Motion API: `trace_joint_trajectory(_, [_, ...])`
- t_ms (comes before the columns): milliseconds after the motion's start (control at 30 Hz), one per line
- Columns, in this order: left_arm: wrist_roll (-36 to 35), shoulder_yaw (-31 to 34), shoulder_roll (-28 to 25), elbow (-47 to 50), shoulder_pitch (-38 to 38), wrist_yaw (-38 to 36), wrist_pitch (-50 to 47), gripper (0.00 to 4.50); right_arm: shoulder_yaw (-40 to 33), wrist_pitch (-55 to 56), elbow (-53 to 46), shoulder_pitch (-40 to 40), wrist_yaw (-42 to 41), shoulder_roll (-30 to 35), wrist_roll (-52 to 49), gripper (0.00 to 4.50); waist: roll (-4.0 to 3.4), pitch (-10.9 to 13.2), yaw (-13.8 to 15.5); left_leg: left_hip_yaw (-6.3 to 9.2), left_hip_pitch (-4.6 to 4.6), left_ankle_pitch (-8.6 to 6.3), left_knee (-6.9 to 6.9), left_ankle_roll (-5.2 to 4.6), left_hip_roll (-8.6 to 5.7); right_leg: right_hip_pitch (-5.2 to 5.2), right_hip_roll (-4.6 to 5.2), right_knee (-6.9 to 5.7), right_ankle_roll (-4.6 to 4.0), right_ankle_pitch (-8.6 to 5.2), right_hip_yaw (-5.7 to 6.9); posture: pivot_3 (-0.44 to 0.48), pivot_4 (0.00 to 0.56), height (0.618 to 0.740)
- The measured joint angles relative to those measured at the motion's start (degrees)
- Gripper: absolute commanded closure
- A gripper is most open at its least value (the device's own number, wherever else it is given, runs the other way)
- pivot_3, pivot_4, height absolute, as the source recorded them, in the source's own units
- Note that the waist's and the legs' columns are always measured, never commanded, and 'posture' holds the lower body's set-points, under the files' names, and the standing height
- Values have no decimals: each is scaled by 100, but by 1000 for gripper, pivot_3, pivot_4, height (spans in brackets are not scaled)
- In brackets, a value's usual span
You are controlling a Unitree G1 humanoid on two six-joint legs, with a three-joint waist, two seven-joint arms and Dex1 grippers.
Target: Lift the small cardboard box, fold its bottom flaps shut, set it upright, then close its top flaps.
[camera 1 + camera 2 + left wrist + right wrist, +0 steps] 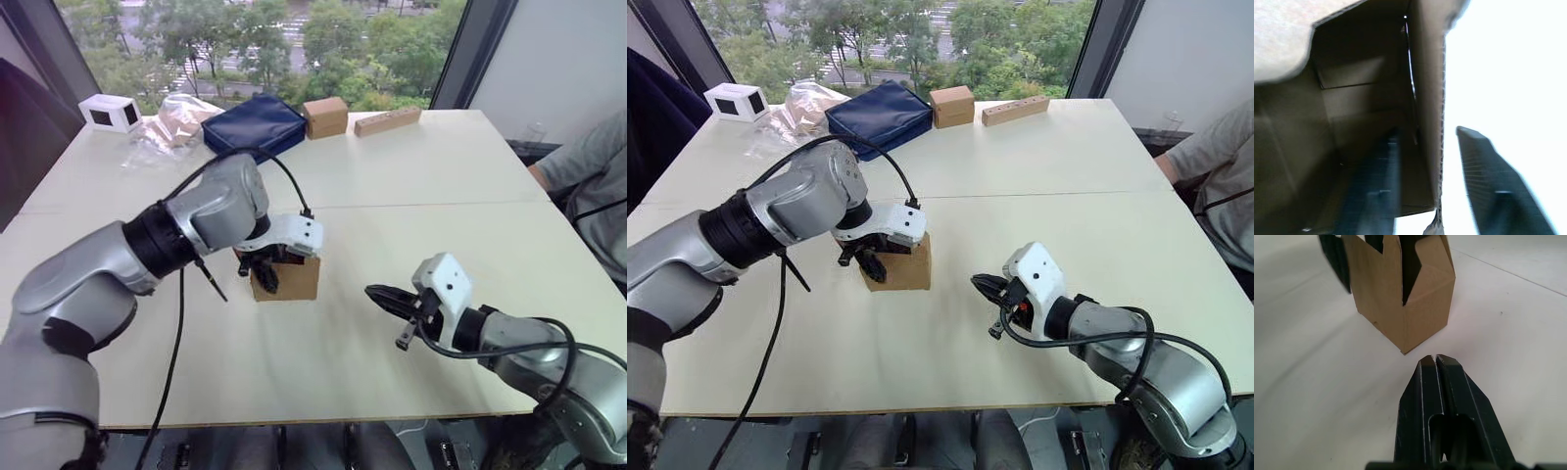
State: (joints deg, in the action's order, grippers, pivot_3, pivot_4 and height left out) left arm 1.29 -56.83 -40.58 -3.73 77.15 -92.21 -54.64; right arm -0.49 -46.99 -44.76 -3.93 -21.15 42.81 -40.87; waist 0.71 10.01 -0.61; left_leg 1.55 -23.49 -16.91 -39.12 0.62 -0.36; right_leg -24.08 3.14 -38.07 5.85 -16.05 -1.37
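Left gripper (872,264) straddles the box (904,270) wall, unclamped; right gripper (1436,360), fingers together, waits at four o'clock. Clamp squarely, then lift.

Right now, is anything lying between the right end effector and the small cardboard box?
No. Bare tabletop alone separates the right end effector from the small cardboard box, as the right wrist view shows.

The small brown cardboard box (903,269) stood upright on the pale wooden table (1068,176), left of centre. The left arm's black two-fingered gripper (867,262) straddled its near wall, one finger inside. The right arm's black two-fingered gripper (986,284) lay near the box's right, apart from it.
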Motion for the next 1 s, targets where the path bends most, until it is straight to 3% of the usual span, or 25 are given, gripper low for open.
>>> trace_joint_trajectory(233, [-675, 453, -20, 76, 503, -9, -1017, 2196, -54, -41, 155, -72, -227, 11, 13, 4500, -1, 0, -7, 0, 0, -1, 0, -1, 0, -1, 0, -2, 0, 0, 1, 0, 150, 740])
trace_joint_trajectory(400, [-1893, 1512, -44, -634, 748, -9, -1826, 2196, -265, -9, 375, -105, -516, -219, -237, 4500, -2, 0, -36, 0, 1, -3, 0, -5, 2, -5, -3, -4, 0, 0, 1, 0, 150, 740])
trace_joint_trajectory(467, [-2041, 1776, -153, -711, 764, -1, -1839, 2196, -316, 5, 395, -105, -578, -252, -304, 4500, -3, 0, -40, 0, 1, -3, 0, -5, 4, -5, -5, -4, 0, 0, 0, 0, 150, 740])
trace_joint_trajectory(567, [-2263, 2628, -346, -813, 644, 249, -1779, 2196, -486, 70, 528, -119, -701, -398, -465, 4500, -3, -1, -33, 0, 2, -3, -1, -5, 7, -5, -6, -5, 0, 0, -2, 0, 150, 740])
trace_joint_trajectory(733, [-2411, 4654, -238, -1038, -373, 1768, -1414, 2196, -668, 169, 997, -378, -925, -549, -620, 4500, -9, -5, -18, -3, 7, -2, -2, -4, 7, -3, 0, -9, 0, 0, -3, 0, 150, 740])
trace_joint_trajectory(833, [-2145, 5271, -233, -1018, -1376, 2855, -1139, 3044, -558, 220, 1313, -642, -1084, -553, -490, 4500, -10, -6, -33, -6, 10, -2, -1, -3, 5, -5, 2, -12, -1, 1, -8, 0, 150, 740])
trace_joint_trajectory(933, [-2056, 5954, -50, -501, -2671, 3707, -536, 4344, -284, 402, 1765, -913, -1216, -578, -136, 4500, -5, -4, -19, -7, -1, 1, -1, 5, 5, -19, 11, -15, -1, 1, -6, 0, 150, 740])
trace_joint_trajectory(1000, [-2082, 6452, 141, -171, -3342, 4123, -201, 4463, -103, 560, 2078, -1013, -1204, -653, 190, 4500, -3, -4, 4, -8, -3, 7, -1, 15, -1, -19, 23, -15, -1, 2, -4, 0, 150, 740])
